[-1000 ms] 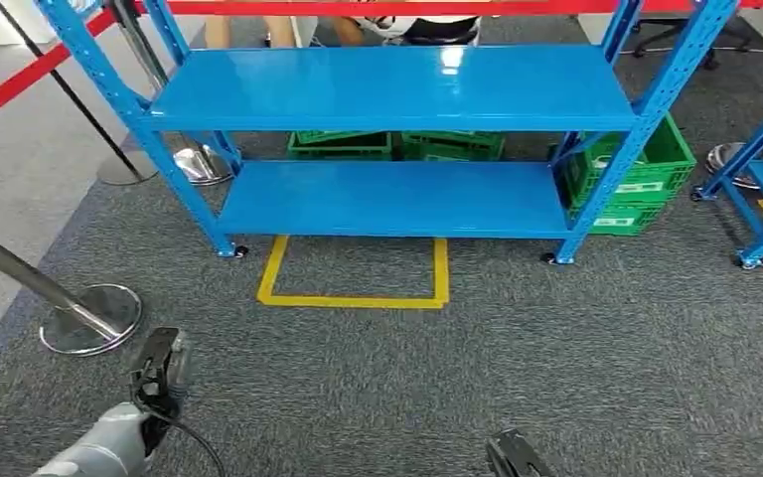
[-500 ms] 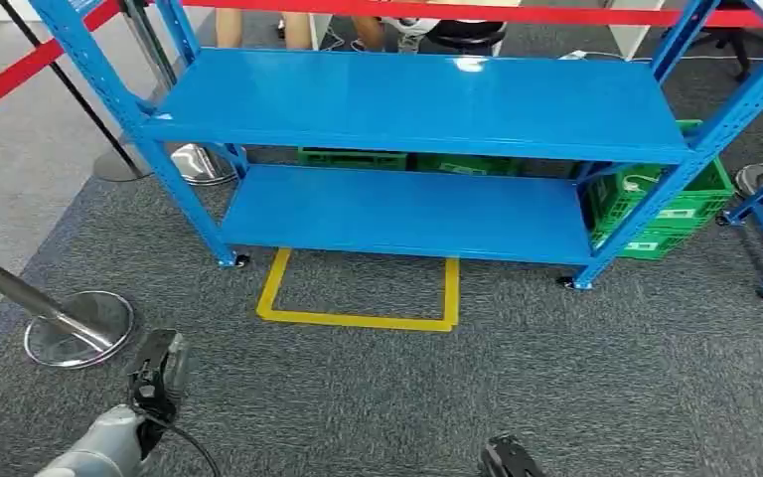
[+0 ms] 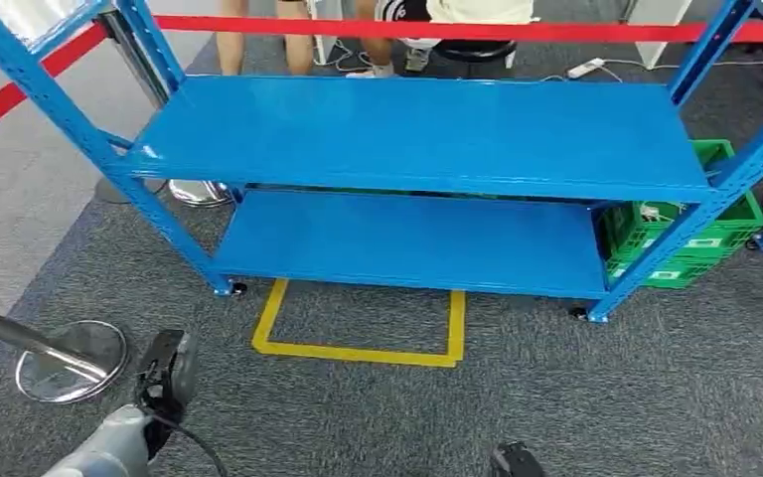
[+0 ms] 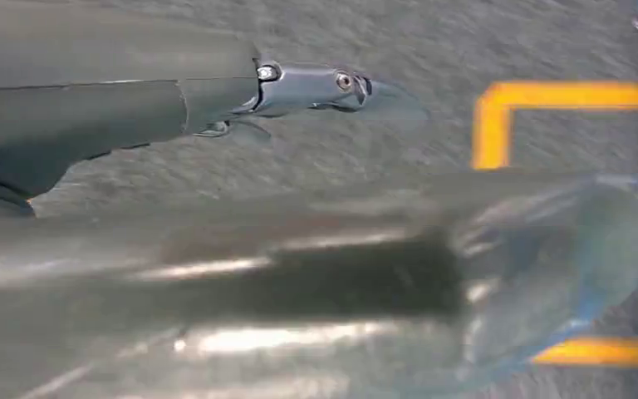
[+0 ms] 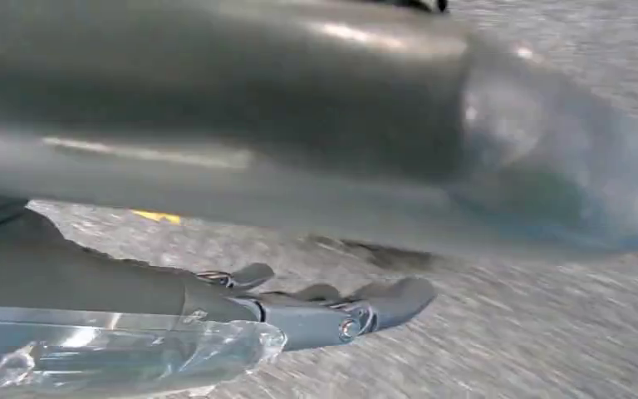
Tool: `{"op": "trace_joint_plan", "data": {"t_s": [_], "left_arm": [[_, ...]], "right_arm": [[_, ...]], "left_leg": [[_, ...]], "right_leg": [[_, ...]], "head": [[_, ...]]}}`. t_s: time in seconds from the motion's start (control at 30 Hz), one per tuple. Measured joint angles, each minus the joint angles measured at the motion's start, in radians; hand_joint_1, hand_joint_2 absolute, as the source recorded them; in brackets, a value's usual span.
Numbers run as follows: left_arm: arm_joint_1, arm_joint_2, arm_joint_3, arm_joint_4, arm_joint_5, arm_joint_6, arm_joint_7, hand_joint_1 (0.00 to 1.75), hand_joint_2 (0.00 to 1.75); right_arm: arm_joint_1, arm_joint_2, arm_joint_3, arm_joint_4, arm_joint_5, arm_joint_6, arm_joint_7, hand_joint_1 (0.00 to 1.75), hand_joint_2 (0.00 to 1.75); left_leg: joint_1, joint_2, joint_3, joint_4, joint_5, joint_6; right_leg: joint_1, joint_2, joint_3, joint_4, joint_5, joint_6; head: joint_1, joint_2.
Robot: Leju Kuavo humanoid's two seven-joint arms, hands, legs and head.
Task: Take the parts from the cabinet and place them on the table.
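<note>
A blue metal rack stands ahead on grey carpet in the head view; its upper shelf (image 3: pixel 417 134) and lower shelf (image 3: pixel 407 238) are both bare. My left hand (image 3: pixel 164 373) hangs low at the lower left, above the carpet, holding nothing. In the left wrist view its fingers (image 4: pixel 316 86) stretch straight out beside the thick thumb (image 4: pixel 299 283). My right hand (image 3: pixel 515 460) peeks in at the bottom edge. The right wrist view has its fingers (image 5: pixel 341 312) extended over carpet with nothing in them.
A yellow taped rectangle (image 3: pixel 358 323) marks the floor in front of the rack. A chrome stanchion base (image 3: pixel 58 360) sits at the left, with red barrier tape (image 3: pixel 457 28) behind the rack. Green crates (image 3: pixel 681 234) stand at its right end. People's legs (image 3: pixel 258 40) are beyond.
The whole picture has shifted: the camera moved closer, so the rack looks larger and lower. Both hands hang as before.
</note>
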Motion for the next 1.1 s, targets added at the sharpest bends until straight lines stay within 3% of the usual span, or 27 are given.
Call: {"op": "trace_joint_plan", "data": {"t_s": [0.03, 0.1, 0.13, 0.17, 0.2, 0.27, 0.3, 0.33, 0.4, 0.43, 0.47, 0.6, 0.73, 0.8, 1.1], "left_arm": [[-0.001, 0.000, -0.003, 0.000, 0.001, 0.000, 0.000, 0.00, 0.00], [0.004, 0.000, -0.007, 0.000, 0.003, 0.002, 0.000, 0.00, 0.00], [0.004, 0.000, -0.009, 0.000, 0.003, 0.002, 0.000, 0.00, 0.00], [0.004, 0.000, -0.010, 0.000, 0.004, 0.003, 0.000, 0.00, 0.00], [0.005, 0.000, -0.010, 0.000, 0.005, 0.003, 0.000, 0.00, 0.00], [0.006, 0.001, -0.011, 0.000, 0.012, 0.006, 0.000, 0.00, 0.00], [0.008, 0.002, -0.011, 0.000, 0.015, 0.006, 0.000, 0.00, 0.00], [0.008, 0.003, -0.011, 0.000, 0.016, 0.006, 0.000, 0.00, 0.00], [0.010, 0.002, -0.012, 0.000, 0.021, 0.007, -0.001, 0.00, 0.00], [0.008, -0.001, -0.012, 0.000, 0.024, 0.007, -0.002, 0.00, 0.00], [0.007, -0.001, -0.012, 0.000, 0.025, 0.008, -0.002, 0.00, 0.00], [0.008, -0.001, -0.013, 0.000, 0.027, 0.009, -0.002, 0.00, 0.00], [0.009, -0.001, -0.014, 0.000, 0.033, 0.018, -0.002, 0.00, 0.00], [0.009, -0.001, -0.016, 0.000, 0.033, 0.024, -0.002, 0.00, 0.00], [0.008, -0.003, -0.017, 0.000, 0.033, 0.025, -0.002, 0.00, 0.00]], "right_arm": [[-0.001, 0.000, 0.001, 0.000, -0.002, 0.000, 0.000, 0.00, 0.00], [0.005, 0.000, 0.005, 0.000, -0.006, 0.000, 0.000, 0.00, 0.00], [0.009, 0.000, 0.008, 0.000, -0.009, 0.000, 0.000, 0.00, 0.00], [0.012, 0.000, 0.011, 0.000, -0.013, 0.000, 0.000, 0.00, 0.00], [0.014, 0.000, 0.016, 0.000, -0.018, 0.000, 0.001, 0.00, 0.00], [0.015, 0.000, 0.024, 0.000, -0.029, 0.000, 0.001, 0.00, 0.00], [0.017, 0.000, 0.026, 0.000, -0.033, 0.000, 0.001, 0.00, 0.00], [0.016, 0.000, 0.027, 0.000, -0.036, 0.000, 0.000, 0.00, 0.00], [0.013, -0.002, 0.035, -0.002, -0.045, -0.001, 0.002, 0.00, 0.00], [0.010, -0.003, 0.040, -0.002, -0.047, -0.001, 0.002, 0.00, 0.00], [0.008, -0.003, 0.043, -0.002, -0.048, -0.001, 0.002, 0.00, 0.00], [0.004, -0.003, 0.050, -0.002, -0.052, -0.001, 0.002, 0.00, 0.00], [0.001, -0.003, 0.056, -0.002, -0.064, -0.001, 0.003, 0.00, 0.00], [0.001, -0.003, 0.057, -0.002, -0.069, -0.001, 0.006, 0.00, 0.00], [0.001, -0.003, 0.059, -0.002, -0.073, -0.001, 0.006, 0.00, 0.00]], "left_leg": [[0.002, 0.002, -0.045, 0.071, -0.024, -0.007], [0.002, 0.003, -0.128, 0.170, -0.106, -0.013], [0.002, 0.003, -0.157, 0.182, -0.126, -0.012], [0.002, 0.003, -0.174, 0.168, -0.116, -0.009], [0.002, 0.003, -0.176, 0.128, -0.072, -0.006], [-0.001, 0.005, -0.160, -0.018, 0.098, 0.003], [-0.001, 0.013, -0.167, -0.072, 0.157, 0.007], [-0.005, 0.013, -0.155, -0.091, 0.119, 0.013], [-0.003, 0.010, -0.155, -0.083, 0.137, 0.020], [0.000, 0.009, -0.155, -0.085, 0.140, 0.013], [-0.001, 0.008, -0.155, -0.085, 0.140, 0.013], [-0.002, 0.005, -0.154, -0.085, 0.134, 0.023], [-0.003, 0.005, -0.154, -0.085, 0.133, 0.028], [-0.004, 0.005, -0.154, -0.085, 0.135, 0.030], [-0.001, 0.005, -0.150, -0.085, 0.139, 0.030]], "right_leg": [[0.000, 0.001, 0.013, -0.004, -0.008, -0.003], [0.000, 0.004, 0.038, -0.011, -0.026, -0.004], [0.000, 0.005, 0.049, -0.012, -0.036, -0.002], [0.000, 0.006, 0.061, -0.012, -0.046, -0.001], [0.000, 0.006, 0.073, -0.012, -0.054, 0.000], [-0.002, 0.007, 0.096, -0.013, -0.071, 0.005], [0.002, 0.008, 0.101, -0.011, -0.078, 0.011], [0.004, 0.011, 0.098, -0.008, -0.082, 0.017], [0.007, 0.009, 0.101, -0.014, -0.090, 0.026], [0.009, 0.009, 0.103, -0.013, -0.089, 0.016], [0.009, 0.007, 0.104, -0.016, -0.087, 0.014], [0.009, 0.003, 0.115, -0.034, -0.086, 0.015], [0.009, 0.003, 0.117, -0.041, -0.083, 0.023], [0.008, 0.003, 0.117, -0.043, -0.081, 0.033], [0.010, 0.003, 0.119, -0.040, -0.080, 0.037]], "head": [[-0.002, 0.000], [-0.002, 0.000], [-0.003, 0.000], [-0.003, 0.000], [-0.002, 0.000], [-0.003, 0.000], [-0.004, 0.000], [-0.008, 0.000], [-0.006, 0.000], [-0.006, 0.000], [-0.006, 0.000], [-0.005, 0.000], [-0.006, 0.000], [-0.006, 0.000], [-0.006, 0.000]]}}
